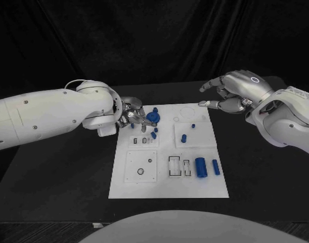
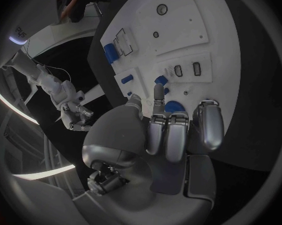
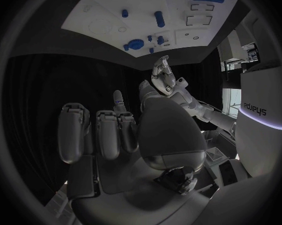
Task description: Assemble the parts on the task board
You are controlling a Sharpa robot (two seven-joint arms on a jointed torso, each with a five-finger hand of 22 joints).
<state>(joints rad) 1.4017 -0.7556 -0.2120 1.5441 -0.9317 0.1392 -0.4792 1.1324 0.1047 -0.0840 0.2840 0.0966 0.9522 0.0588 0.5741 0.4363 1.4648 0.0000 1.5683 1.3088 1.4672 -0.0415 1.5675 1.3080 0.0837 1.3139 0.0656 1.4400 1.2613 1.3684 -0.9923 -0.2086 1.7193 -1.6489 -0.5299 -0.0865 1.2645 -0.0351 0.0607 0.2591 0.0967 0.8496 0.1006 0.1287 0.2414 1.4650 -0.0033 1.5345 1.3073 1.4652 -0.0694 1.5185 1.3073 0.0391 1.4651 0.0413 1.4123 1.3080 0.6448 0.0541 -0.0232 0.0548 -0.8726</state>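
The white task board [image 1: 167,188] lies in the middle of the black table. My left hand [image 1: 131,115] is at the board's far left corner, and its fingertips [image 2: 157,92] are empty above a blue round part [image 1: 152,117] [image 2: 174,106] lying on the board. Small blue pegs [image 1: 184,137] lie scattered in the board's far half. Two larger blue cylinders [image 1: 201,167] lie side by side near the right edge. My right hand [image 1: 232,94] hovers above the board's far right corner, fingers loosely apart and holding nothing. Its wrist view shows the board [image 3: 103,5] and the round part [image 3: 136,45].
Rectangular and round recesses [image 1: 176,166] mark the board's near half. Bare black table [image 1: 52,177] surrounds the board on the left, right and near sides. A black curtain hangs behind the table.
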